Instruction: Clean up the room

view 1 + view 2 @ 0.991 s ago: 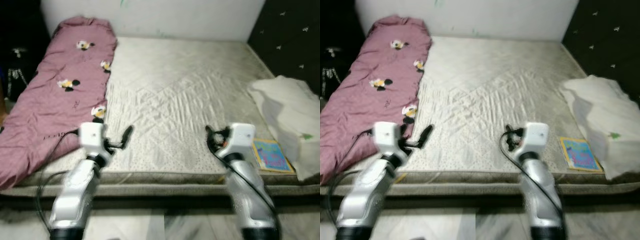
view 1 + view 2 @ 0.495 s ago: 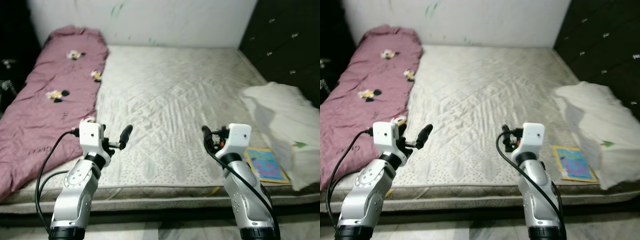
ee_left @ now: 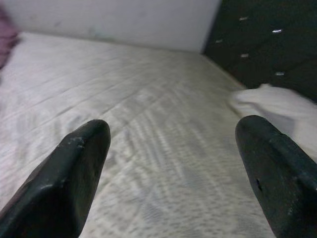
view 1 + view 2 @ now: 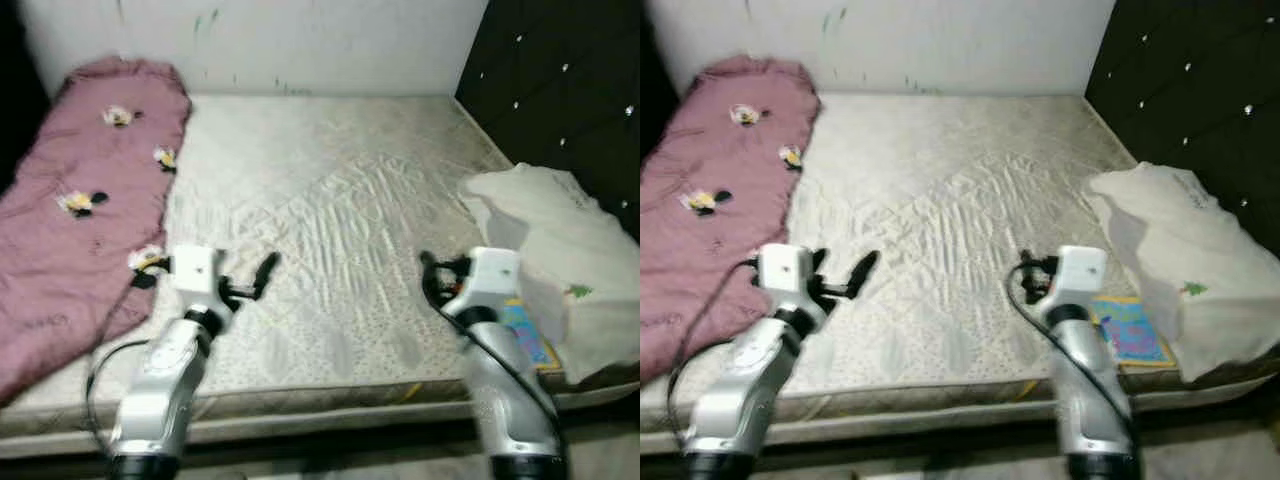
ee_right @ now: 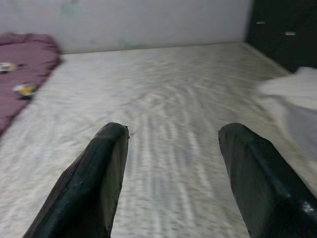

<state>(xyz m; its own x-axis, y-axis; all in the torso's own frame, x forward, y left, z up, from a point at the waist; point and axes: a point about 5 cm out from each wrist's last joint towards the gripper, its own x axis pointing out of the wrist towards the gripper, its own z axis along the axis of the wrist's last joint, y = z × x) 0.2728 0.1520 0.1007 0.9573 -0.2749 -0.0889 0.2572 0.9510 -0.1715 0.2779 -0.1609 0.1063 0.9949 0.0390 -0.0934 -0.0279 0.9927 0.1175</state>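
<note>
Scene: a bare quilted mattress [image 4: 330, 220] lies before the robot, with a pink blanket [image 4: 70, 210] along its left side and a dark padded headboard [image 4: 560, 90] on the right.
Things to tidy: a white cloth [image 4: 560, 260] is heaped at the right edge of the mattress; a colourful book [image 4: 1127, 330] lies flat just beside it, partly under its edge.
Left gripper [image 3: 173, 163]: held up over the near edge of the mattress, fingers spread wide, holding nothing.
Right gripper [image 5: 173, 168]: also raised over the near edge, fingers spread apart, empty.
Key relation: the book and the cloth lie to the right of the right gripper, near to it and well apart from the left one, so I judge the right arm is the nearer. The book's long axis runs roughly away from the robot.
Step in hand: probably still approaching; nothing is grasped yet.
</note>
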